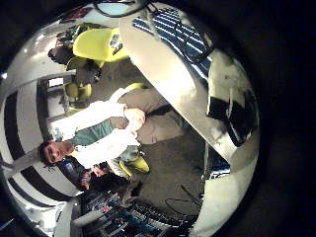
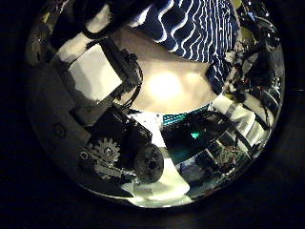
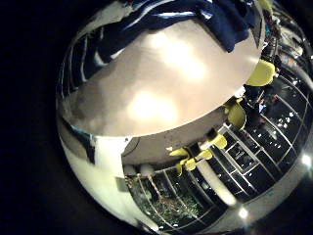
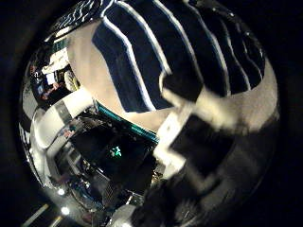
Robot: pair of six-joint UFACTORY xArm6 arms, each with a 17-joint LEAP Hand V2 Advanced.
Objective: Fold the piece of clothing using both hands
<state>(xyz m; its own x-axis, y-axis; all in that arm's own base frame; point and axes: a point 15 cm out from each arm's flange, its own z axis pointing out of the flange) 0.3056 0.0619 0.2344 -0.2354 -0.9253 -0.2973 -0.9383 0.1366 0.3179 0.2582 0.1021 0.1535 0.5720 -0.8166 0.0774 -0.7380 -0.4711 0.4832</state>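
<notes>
**Striped top lies soft on the bench, hands above it**

Left little-finger view: the bench [image 1: 188, 79] edge, with the striped top [image 1: 183, 35] lying on it.

Left thumb view: the left hand [image 2: 105, 105] hangs over bare bench beside the top, holding nothing; finger pose unclear.

Right little-finger view: the top rumpled at the bench's far part.

Right thumb view: the right hand [image 4: 204, 123], fingers seemingly loose and empty, close above the stripes. Cloth looks light and limp, likely to sag; pinch at hem or corners.

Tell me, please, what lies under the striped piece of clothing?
The striped clothing lies on the pale table, whose bare top shows beside it. Whatever the cloth itself covers cannot be seen.
</notes>
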